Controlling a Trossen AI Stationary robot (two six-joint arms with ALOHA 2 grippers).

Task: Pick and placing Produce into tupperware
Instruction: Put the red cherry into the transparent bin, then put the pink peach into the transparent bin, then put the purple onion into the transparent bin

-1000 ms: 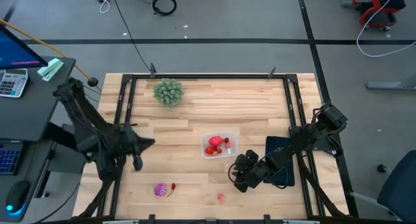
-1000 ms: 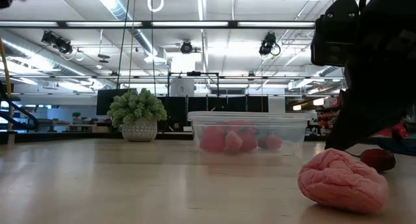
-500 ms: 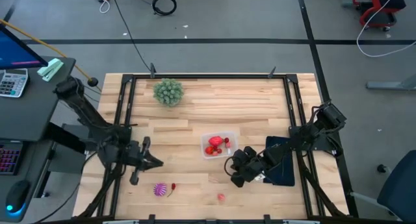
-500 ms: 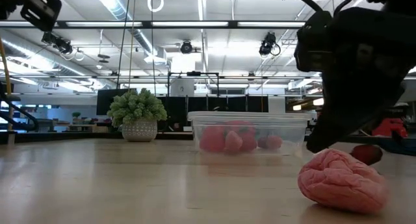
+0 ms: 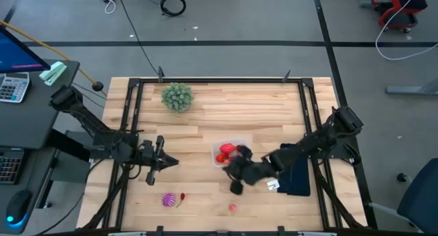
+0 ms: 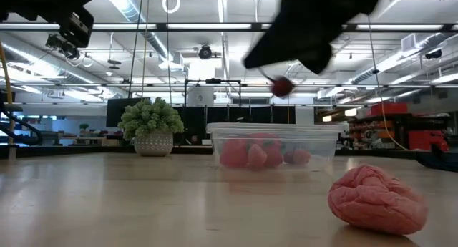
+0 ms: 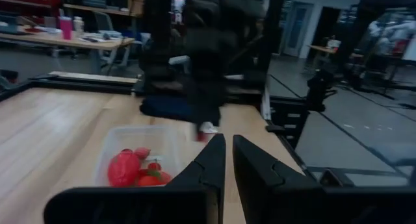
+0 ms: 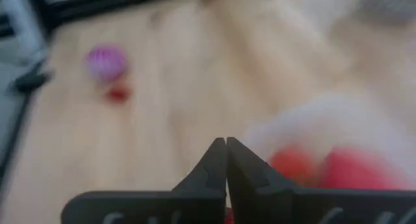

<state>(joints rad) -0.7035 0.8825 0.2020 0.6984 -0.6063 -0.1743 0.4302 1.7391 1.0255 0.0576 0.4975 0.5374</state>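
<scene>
The clear tupperware (image 5: 229,152) (image 6: 272,143) sits mid-table on its base, with several red produce pieces inside. My right gripper (image 5: 235,182) (image 8: 225,146) hovers beside the tub's near side, raised off the table, shut on a small dark red piece (image 6: 283,86). A pink piece (image 5: 233,208) (image 6: 376,200) lies near the table's near edge. Left of it lie a spiky purple piece (image 5: 168,199) (image 8: 105,62) and a tiny red one (image 5: 182,196). My left gripper (image 5: 163,161) (image 7: 227,146) is shut and empty, left of the tub and beyond the purple piece. My right gripper pinches the small dark red piece (image 6: 283,86) between its two fingers. The piece shows just below the dark fingers, lifted clear of the table and higher than the tub's rim. Which part of it the fingers are on stays hidden by the gripper.
A bushy green plant (image 5: 177,97) stands near the table's far edge. A flat dark pad (image 5: 299,173) lies under the right arm on the table's right side. Dark frame rails (image 5: 130,126) run along the table's edges. Bare wood lies between the plant and the tub.
My right gripper has risen from the table by the dark pad and swung toward the table's left, carrying the small dark red piece up to the tub's near side. My left gripper has moved toward the table's right, nearer the tub.
</scene>
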